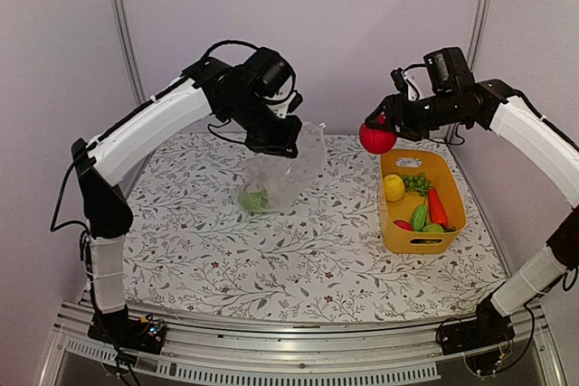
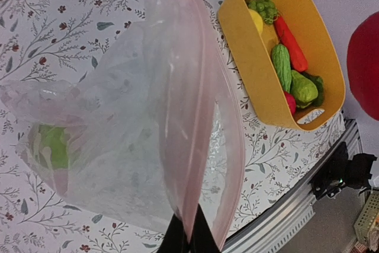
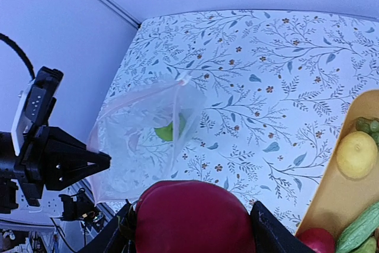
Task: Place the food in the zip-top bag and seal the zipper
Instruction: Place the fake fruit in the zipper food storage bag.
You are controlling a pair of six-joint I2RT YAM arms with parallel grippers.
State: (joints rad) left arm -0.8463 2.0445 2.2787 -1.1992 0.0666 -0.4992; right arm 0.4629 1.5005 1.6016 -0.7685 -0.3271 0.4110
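- The red ball sits closest, clamped between the fingers of the right gripper. It is in the air over the far corner of the yellow basket.
- The lemon, carrot, cucumber and grape bunch wait in that basket.
- Across the table, well apart from the ball, the left gripper is pressed together on the mouth edge of the zip-top bag. The bag hangs with its bottom resting on the cloth.
- One green round one lies inside the bag.
- The zipper reads as a pinkish strip, unsealed.
- Risk, as I judge it: the bag is held at one point only, so the mouth gapes narrowly. A wide ball could catch the limp rim, fold it shut and roll off.
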